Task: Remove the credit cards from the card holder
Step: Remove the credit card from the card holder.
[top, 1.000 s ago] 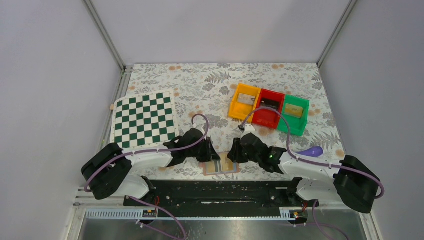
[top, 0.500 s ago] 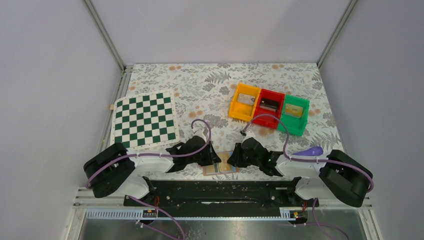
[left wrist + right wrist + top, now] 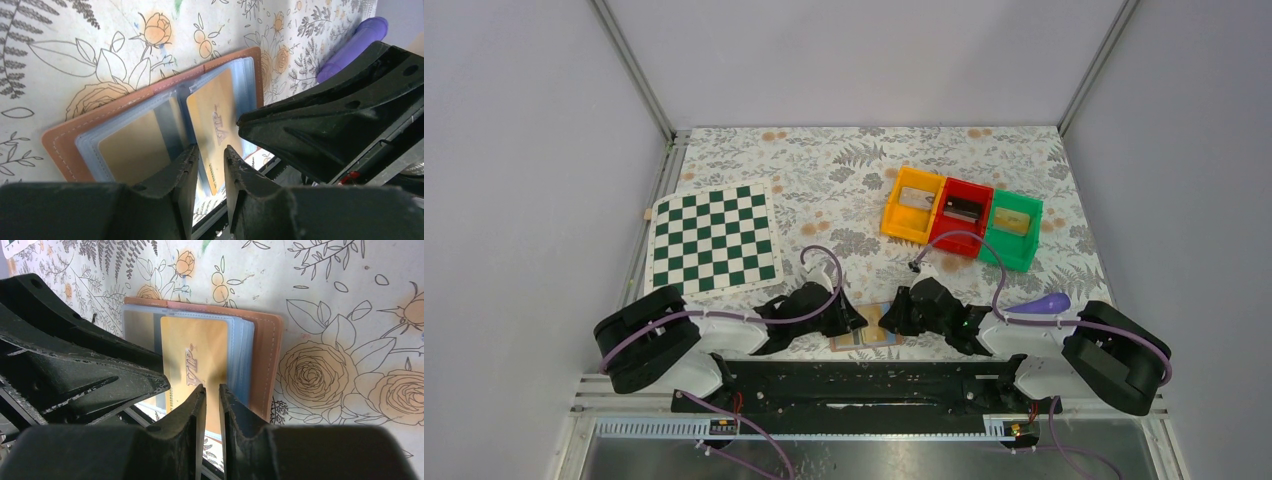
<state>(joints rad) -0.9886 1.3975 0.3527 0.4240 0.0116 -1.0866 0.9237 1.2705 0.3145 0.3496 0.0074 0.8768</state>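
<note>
Hovering: your left tool [image 3: 211, 150] and right tool [image 3: 211, 388], lower than a second ago, over the open tan leather card holder [image 3: 57, 147].
Jaws: barely parted; cannot tell if gripping.

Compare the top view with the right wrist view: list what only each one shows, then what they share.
Only the top view: the chessboard, the three coloured bins, a purple object and both arms' bases.

Only the right wrist view: the gold card with VIP lettering in a clear sleeve, and the stitching along the card holder.

Both: the open card holder lying on the floral cloth, with the left gripper and right gripper low over it, fingers nearly together.
</note>
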